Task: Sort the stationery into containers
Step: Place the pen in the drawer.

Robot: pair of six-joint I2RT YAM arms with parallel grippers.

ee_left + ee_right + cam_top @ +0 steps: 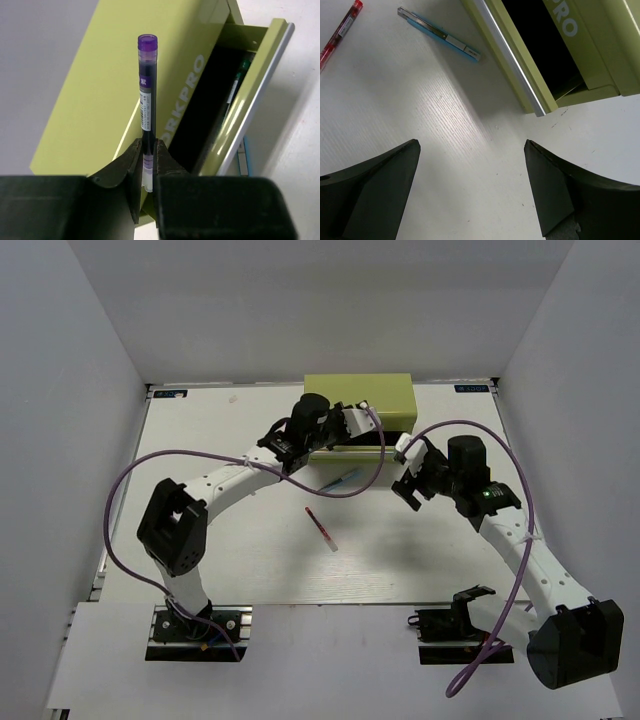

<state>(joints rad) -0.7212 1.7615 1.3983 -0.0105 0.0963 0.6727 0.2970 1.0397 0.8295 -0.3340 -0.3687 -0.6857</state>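
The yellow-green chest stands at the back of the table with one drawer pulled open. My left gripper is shut on a dark grey pen with a purple cap, held upright in front of the chest beside the open drawer. In the top view my left gripper is over the drawer. A teal pen seems to lie inside the drawer. The pale blue utility knife and the red pen lie on the table. My right gripper is open and empty above the table, near the drawer's corner.
The white table is boxed in by grey walls on three sides. The blue utility knife lies just in front of the drawer. The red pen lies mid-table. Purple cables loop from both arms.
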